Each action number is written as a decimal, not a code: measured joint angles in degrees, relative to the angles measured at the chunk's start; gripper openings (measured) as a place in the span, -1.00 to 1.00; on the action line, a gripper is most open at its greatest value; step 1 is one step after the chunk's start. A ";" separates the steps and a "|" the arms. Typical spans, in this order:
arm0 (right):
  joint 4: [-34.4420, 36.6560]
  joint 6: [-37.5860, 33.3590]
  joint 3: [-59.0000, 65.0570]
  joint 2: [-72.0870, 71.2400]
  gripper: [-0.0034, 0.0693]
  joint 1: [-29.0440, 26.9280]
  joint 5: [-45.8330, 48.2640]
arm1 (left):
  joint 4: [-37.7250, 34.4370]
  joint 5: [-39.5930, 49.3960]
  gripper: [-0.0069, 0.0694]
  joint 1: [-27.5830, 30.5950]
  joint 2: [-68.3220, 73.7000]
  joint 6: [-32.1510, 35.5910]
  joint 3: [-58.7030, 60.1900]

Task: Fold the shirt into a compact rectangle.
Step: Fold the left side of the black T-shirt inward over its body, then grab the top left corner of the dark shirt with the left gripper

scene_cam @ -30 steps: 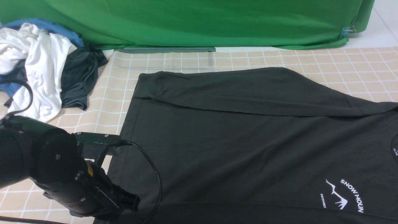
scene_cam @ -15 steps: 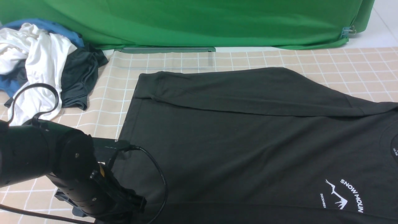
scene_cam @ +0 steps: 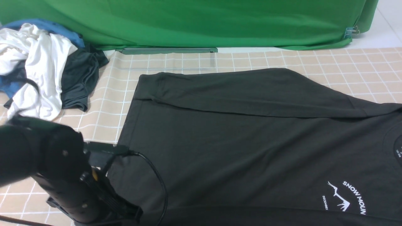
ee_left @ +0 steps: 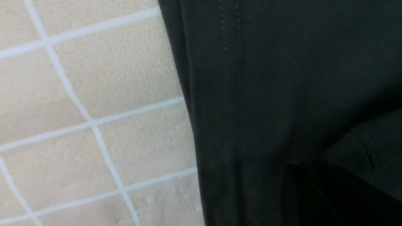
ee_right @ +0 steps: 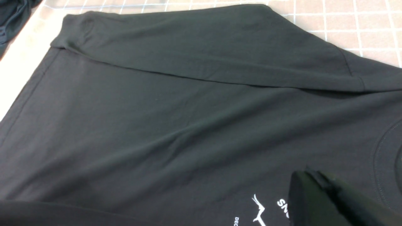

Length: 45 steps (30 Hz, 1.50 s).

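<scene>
Shirt [scene_cam: 251, 141]: black tee, spread flat on the peach grid-checked table cover [scene_cam: 361, 66]. Hem to my left, collar [scene_cam: 392, 147] at the right edge of the front view. The far side is folded in over the body in a long slanting flap. The white mountain graphic [scene_cam: 339, 197] faces up, near the right corner.

My left gripper [scene_cam: 133, 215]: low at the near-left corner of the shirt, by the stitched hem [ee_left: 226, 94]. Jaws are clenched. I cannot tell from the wrist view whether cloth is pinched between them; one dark fingertip lies over the fabric there. Its cable [scene_cam: 157, 182] loops across the shirt.

My right gripper [ee_right: 326, 201]: clenched, above the chest print, with nothing seen in it.

A heap of white, blue and dark grey garments [scene_cam: 40, 72] lies at far left, apart from the shirt. Green backdrop cloth [scene_cam: 201, 22] behind.
</scene>
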 joint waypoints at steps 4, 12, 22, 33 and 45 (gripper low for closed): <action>0.00 0.00 0.00 0.00 -0.81 0.00 0.00 | 0.69 2.18 -0.73 0.00 -2.47 0.00 -5.76; 0.00 0.00 0.00 0.00 -0.81 0.00 0.00 | 7.03 2.50 -0.73 0.00 3.21 -2.07 -25.09; 0.00 0.05 0.00 0.00 -0.81 0.00 0.00 | 17.08 6.74 -0.73 0.00 18.84 -5.53 -41.16; 0.00 0.16 0.00 0.00 -0.79 0.00 0.06 | 20.63 5.78 -0.60 0.00 27.12 -6.40 -42.63; 0.00 0.21 0.00 0.00 -0.75 0.00 0.06 | 13.77 -7.34 0.54 7.22 33.08 -11.07 -48.06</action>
